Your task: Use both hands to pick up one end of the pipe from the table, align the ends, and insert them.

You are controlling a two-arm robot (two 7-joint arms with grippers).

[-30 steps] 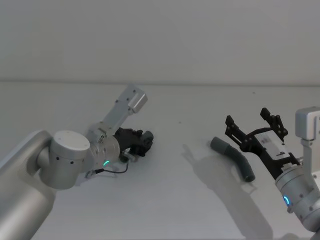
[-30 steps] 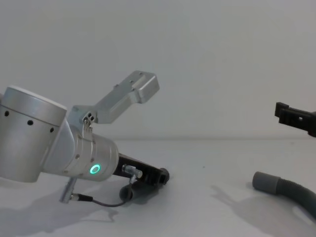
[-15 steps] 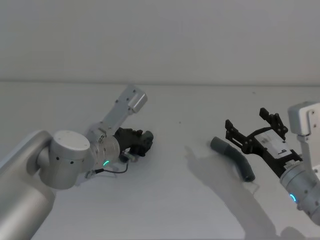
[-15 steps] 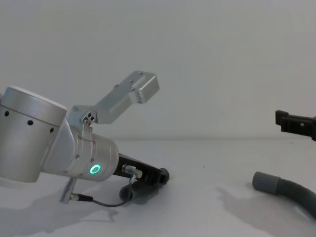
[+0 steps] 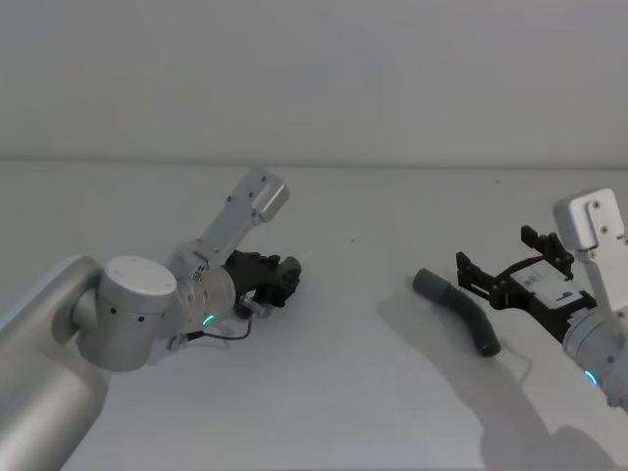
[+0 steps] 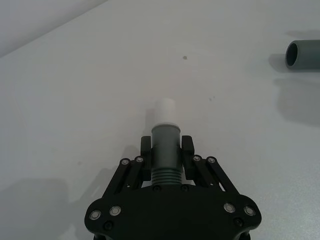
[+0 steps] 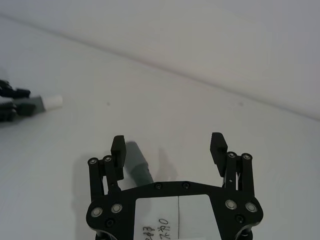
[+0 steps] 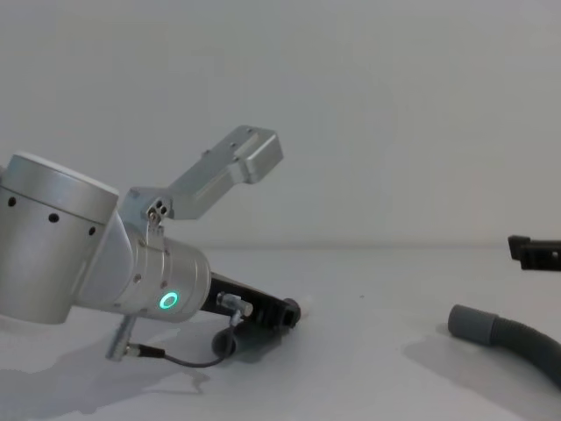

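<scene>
We see our left gripper (image 6: pixel 166 149) low over the white table (image 5: pixel 334 392), on the left; its fingers squeeze the short grey tube (image 6: pixel 166 137), and the tube's white tip (image 6: pixel 166 111) sticks out in front; our right gripper (image 7: pixel 169 147) hangs on the right with its fingers spread wide; the ribbed hose (image 5: pixel 466 316) lies flat on the table just beside it, its grey cuff (image 8: pixel 469 323) at the end nearer the left gripper.

Matte white table (image 5: pixel 334 392), flat and plain; ribbed hose (image 5: pixel 466 316) lies directly on it at the right, gently curved, smooth grey cuff (image 5: pixel 428 284) toward the centre; small dark speck (image 5: pixel 354 237) farther back
</scene>
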